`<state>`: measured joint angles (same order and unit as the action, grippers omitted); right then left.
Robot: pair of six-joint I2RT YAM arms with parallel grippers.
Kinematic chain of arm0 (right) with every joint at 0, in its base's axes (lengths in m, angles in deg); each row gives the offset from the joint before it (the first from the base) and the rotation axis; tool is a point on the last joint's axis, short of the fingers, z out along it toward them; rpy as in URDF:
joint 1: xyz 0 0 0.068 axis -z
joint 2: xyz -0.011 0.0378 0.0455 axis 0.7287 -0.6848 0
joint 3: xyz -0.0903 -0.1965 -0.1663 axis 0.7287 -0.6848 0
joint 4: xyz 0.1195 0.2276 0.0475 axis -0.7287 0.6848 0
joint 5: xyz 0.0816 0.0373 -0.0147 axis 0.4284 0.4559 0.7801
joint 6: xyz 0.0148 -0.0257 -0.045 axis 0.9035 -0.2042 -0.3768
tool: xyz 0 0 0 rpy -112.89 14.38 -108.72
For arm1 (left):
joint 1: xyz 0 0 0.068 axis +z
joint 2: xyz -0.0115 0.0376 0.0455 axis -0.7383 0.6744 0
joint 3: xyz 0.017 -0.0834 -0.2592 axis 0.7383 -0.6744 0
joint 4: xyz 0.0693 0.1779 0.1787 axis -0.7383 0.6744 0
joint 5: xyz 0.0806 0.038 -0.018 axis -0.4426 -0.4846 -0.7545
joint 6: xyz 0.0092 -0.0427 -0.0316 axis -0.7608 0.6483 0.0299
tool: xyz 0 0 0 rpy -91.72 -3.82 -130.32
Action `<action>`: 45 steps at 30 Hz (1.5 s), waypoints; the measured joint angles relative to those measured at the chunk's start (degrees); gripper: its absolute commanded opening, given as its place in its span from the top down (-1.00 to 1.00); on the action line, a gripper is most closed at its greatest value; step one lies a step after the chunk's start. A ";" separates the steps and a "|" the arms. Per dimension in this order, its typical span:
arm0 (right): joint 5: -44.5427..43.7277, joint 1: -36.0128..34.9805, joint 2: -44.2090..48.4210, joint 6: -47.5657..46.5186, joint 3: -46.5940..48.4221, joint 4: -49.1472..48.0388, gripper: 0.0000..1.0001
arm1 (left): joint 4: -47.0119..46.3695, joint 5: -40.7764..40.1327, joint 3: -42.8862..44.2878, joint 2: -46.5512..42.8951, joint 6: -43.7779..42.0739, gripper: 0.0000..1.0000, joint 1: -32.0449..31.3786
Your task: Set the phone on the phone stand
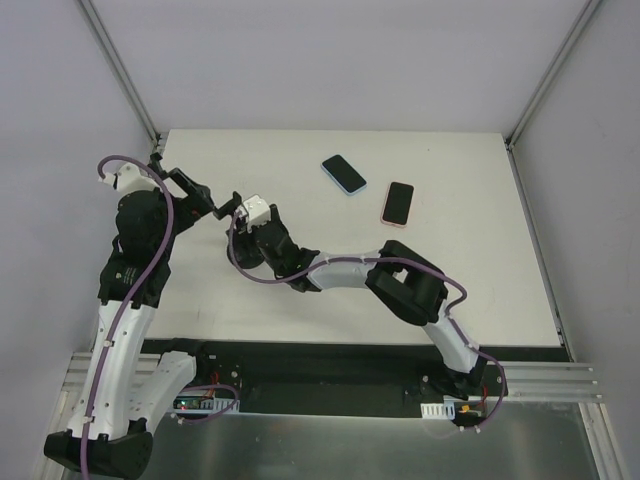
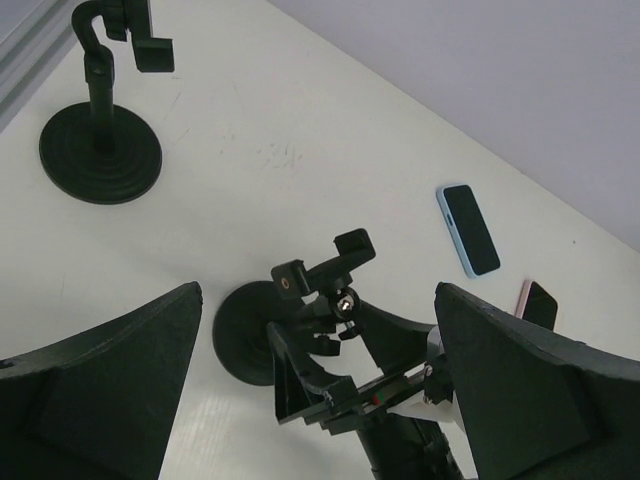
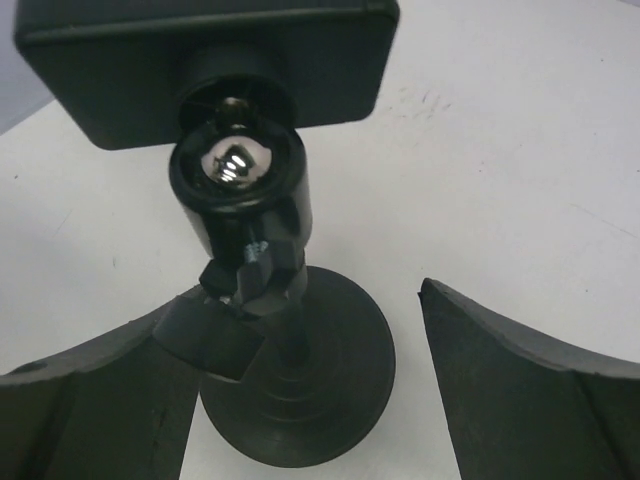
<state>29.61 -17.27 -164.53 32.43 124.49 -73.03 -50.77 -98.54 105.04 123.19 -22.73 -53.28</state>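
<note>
Two phones lie flat at the back of the white table: a blue-cased one (image 1: 344,173) and a pink-cased one (image 1: 398,203); both show in the left wrist view, blue (image 2: 468,228) and pink (image 2: 540,305). A black phone stand (image 3: 296,385) with a round base and clamp head (image 3: 200,60) stands between my right gripper's open fingers (image 3: 520,380). My right gripper (image 1: 230,210) is open around its stem; the left finger is at the stem's knob. My left gripper (image 1: 195,195) hovers open and empty just left of and above that stand (image 2: 255,330).
A second black phone stand (image 2: 100,150) stands at the table's far left corner, partly hidden behind my left arm in the top view (image 1: 158,160). The table's back edge and grey walls lie beyond the phones.
</note>
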 measured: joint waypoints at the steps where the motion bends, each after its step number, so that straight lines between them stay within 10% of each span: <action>1: -0.22 0.00 -0.68 -0.02 0.83 -0.20 -0.57 | 0.35 -0.04 -0.04 0.00 0.09 -0.98 0.00; 19: 8.90 3.82 0.98 -2.10 -3.98 -9.88 0.98 | 1.40 1.09 -0.59 2.67 1.01 -0.98 4.00; 35: 72.50 30.80 10.97 1.40 -13.33 -2.99 0.93 | -10.97 31.89 -6.47 9.64 0.00 -0.86 7.08; 45: 82.62 31.01 11.19 -5.40 -11.34 6.73 0.55 | -12.81 43.85 2.56 18.08 -1.44 -0.85 3.45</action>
<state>112.23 13.74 -153.34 27.04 113.14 -66.30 -63.58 -54.70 107.59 141.27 -24.17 -49.83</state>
